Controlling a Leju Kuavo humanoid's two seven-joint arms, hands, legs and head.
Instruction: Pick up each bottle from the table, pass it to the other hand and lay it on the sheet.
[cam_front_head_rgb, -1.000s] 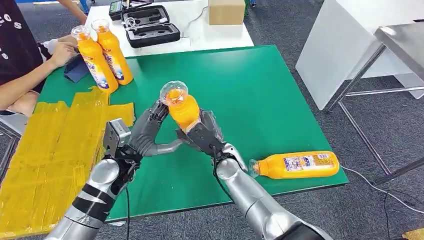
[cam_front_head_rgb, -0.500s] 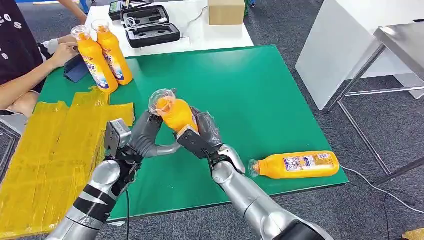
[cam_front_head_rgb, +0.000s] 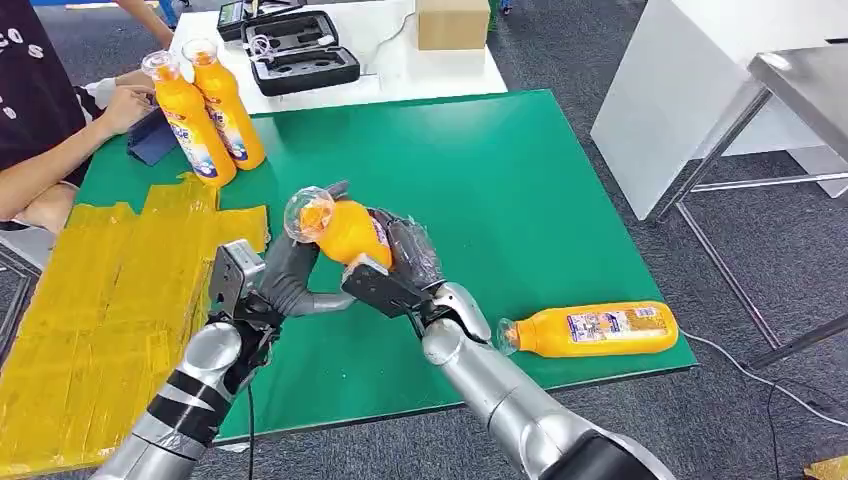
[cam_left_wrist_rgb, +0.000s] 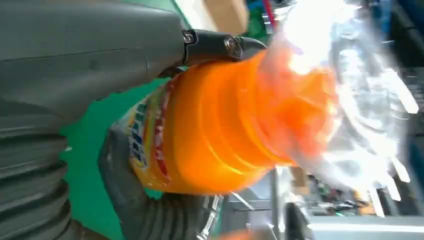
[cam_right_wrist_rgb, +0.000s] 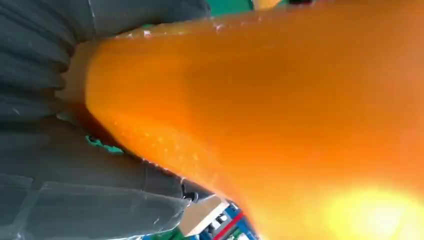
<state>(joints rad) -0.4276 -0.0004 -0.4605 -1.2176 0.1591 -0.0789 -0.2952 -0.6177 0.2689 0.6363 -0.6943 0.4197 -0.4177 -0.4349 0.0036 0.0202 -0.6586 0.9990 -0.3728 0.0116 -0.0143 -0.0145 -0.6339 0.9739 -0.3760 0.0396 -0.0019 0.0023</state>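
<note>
Left hand (cam_front_head_rgb: 285, 275) was open by the orange bottle's (cam_front_head_rgb: 345, 230) neck end, right hand (cam_front_head_rgb: 395, 270) gripping its body, mid-handoff just right of the yellow sheet (cam_front_head_rgb: 90, 300). Looked full, heavy and slick to me; I'd grab the waist, not the crinkly cap wrap.

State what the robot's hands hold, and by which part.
Only the right hand holds an orange bottle, around its lower body; the left hand is open near its neck, holding nothing yet.
</note>
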